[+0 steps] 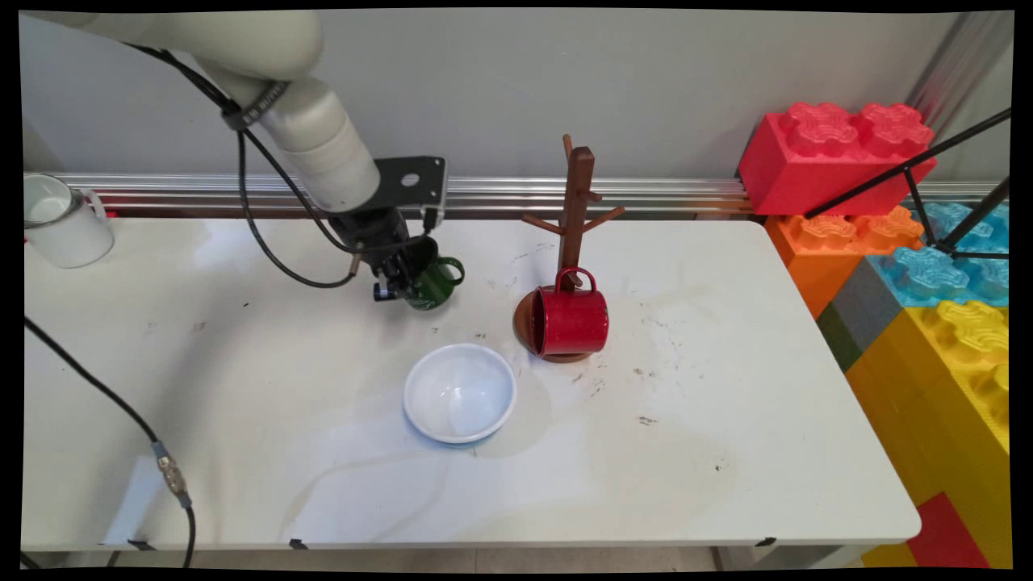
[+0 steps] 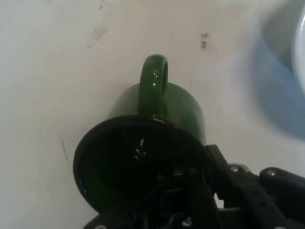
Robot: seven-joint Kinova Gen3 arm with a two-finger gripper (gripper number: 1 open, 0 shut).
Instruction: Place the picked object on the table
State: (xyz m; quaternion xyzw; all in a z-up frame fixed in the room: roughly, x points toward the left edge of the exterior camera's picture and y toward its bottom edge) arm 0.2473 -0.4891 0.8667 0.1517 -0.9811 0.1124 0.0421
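My pincer (image 1: pixel 406 282) pinches the rim of the green mug (image 1: pixel 434 282), one finger (image 2: pixel 202 200) inside it, handle at twelve o'clock in my hand view. The white bowl (image 1: pixel 459 393) sits at five o'clock, the red mug (image 1: pixel 569 320) on the rack (image 1: pixel 575 194) at three.

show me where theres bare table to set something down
Bare: the wide front strip below the white bowl; the right end past the mug tree and red mug; the left stretch between the white mug and bowl. Crowded: the middle, where the pincer grips the green mug, close to tree and bowl.
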